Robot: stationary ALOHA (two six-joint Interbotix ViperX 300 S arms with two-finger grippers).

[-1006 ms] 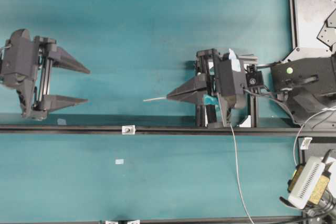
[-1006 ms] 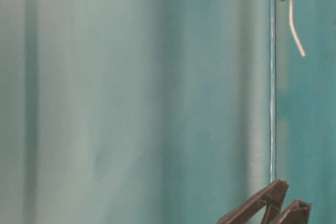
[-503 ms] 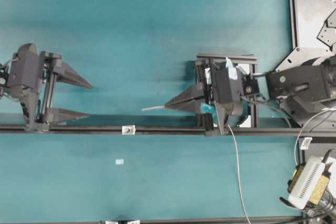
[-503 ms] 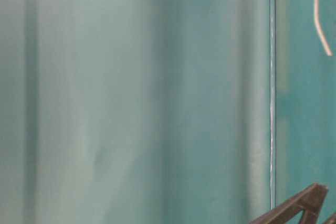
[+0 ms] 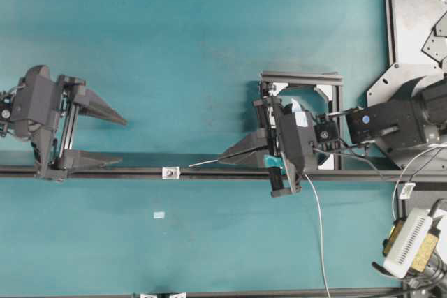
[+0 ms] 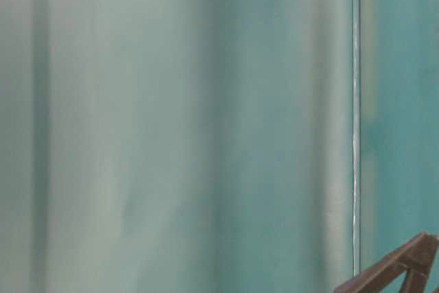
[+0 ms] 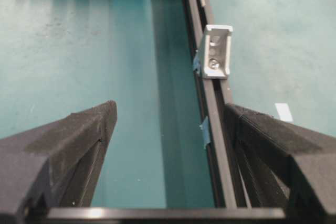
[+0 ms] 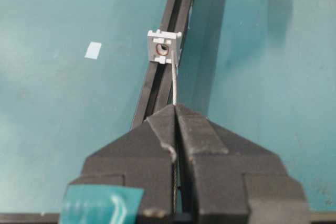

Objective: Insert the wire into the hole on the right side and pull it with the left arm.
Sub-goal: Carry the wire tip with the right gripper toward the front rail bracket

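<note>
The right gripper [image 5: 230,156] is clenched tight on the wire [image 5: 204,163], with a short stiff end poking out past its fingertips toward the left of the overhead view. That free end runs almost along the black rail [image 5: 126,172], and its tip sits just to the right of the small silver bracket [image 5: 170,172] fixed on the rail. Through the right wrist camera the wire [image 8: 174,83] points straight ahead at the bracket [image 8: 164,49], but its tip meets the bracket's right edge, a touch beside the dark hole [image 8: 161,51] rather than in it. So, as I read it, the coming push depends on nudging the tip slightly to the left in that view before driving forward along the wire's own length.

The left gripper [image 5: 115,141] waits on the far side of the bracket, jaws spread wide and empty, its near finger over the rail. From its wrist camera the bracket [image 7: 216,52] lies ahead, between the two fingers [image 7: 68,139] but closer to the right-hand one. The rest of the wire trails away below the right gripper.
</note>
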